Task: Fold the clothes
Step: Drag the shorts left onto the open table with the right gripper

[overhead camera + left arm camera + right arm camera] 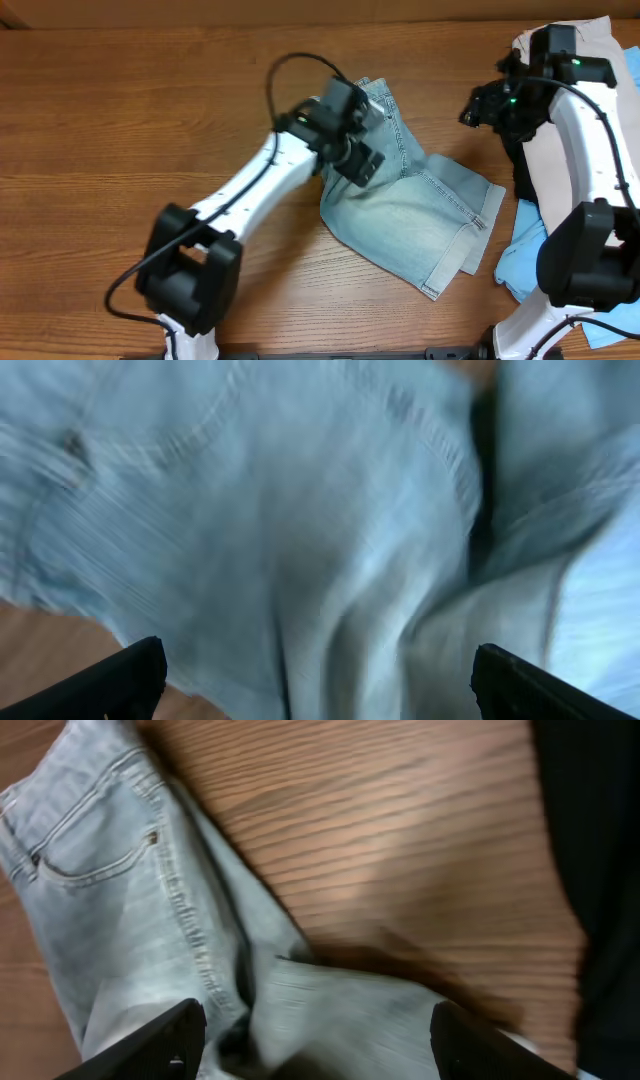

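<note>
While left tool gapes over denim shorts, right tool hovers aside.

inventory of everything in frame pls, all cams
denim shorts: 1, faded light blue, table centre, rumpled
beige garment: 1, beige, far right corner, under the right arm
black garment: 1, black, right side by the beige one
sky-blue garment: 1, sky blue, near right edge
table: 1, brown wood grain
left gripper: 1, black fingers, open, over the denim shorts
right gripper: 1, black fingers, open, above bare table right of the shorts
</note>
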Tool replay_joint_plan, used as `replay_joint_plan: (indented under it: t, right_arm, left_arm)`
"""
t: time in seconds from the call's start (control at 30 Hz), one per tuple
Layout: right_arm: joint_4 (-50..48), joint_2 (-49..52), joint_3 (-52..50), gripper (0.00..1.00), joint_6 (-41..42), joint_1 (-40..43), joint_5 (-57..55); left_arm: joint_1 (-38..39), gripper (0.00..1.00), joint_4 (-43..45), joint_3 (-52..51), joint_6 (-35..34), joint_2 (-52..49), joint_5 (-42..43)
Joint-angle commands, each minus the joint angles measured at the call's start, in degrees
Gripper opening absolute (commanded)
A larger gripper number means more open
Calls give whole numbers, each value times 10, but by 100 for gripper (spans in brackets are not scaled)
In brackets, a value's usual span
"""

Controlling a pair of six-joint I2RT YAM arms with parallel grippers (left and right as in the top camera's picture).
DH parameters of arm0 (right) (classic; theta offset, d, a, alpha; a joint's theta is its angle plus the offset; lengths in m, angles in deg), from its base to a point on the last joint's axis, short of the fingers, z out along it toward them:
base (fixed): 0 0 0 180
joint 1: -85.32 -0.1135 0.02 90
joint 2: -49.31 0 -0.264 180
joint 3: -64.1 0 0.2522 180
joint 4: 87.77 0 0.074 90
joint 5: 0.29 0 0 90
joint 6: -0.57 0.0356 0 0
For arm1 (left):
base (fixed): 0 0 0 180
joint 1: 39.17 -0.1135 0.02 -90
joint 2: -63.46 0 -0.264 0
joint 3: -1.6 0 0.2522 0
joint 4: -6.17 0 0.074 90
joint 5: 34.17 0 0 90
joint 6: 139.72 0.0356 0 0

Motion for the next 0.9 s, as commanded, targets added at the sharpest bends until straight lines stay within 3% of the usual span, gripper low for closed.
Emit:
replay_joint_plan:
  t: [0.0, 0.27, 0.47, 0.6, 0.7, 0.87]
  right_arm:
    - [-2, -18, -2, 76, 2, -4, 13]
    - [-2, -18, -2, 76, 2, -4, 13]
    - [9, -18, -2, 76, 5, -4, 13]
    - [13, -18, -2, 76, 9, -5, 19]
    - [12, -18, -2, 76, 13, -11, 30]
    - [6, -18, -2, 75, 15, -41, 34]
  left_arm:
    - [-3, 100, -22, 19, 11, -37, -66]
    - [-15, 100, -26, 19, 19, -108, -82]
    - [-64, 100, -34, 19, -39, -145, -83]
    - [-138, 100, -47, 21, -78, -148, -82]
    - [-183, 100, -58, 31, -76, -148, -82]
    - [-236, 100, -107, 103, -12, -148, -83]
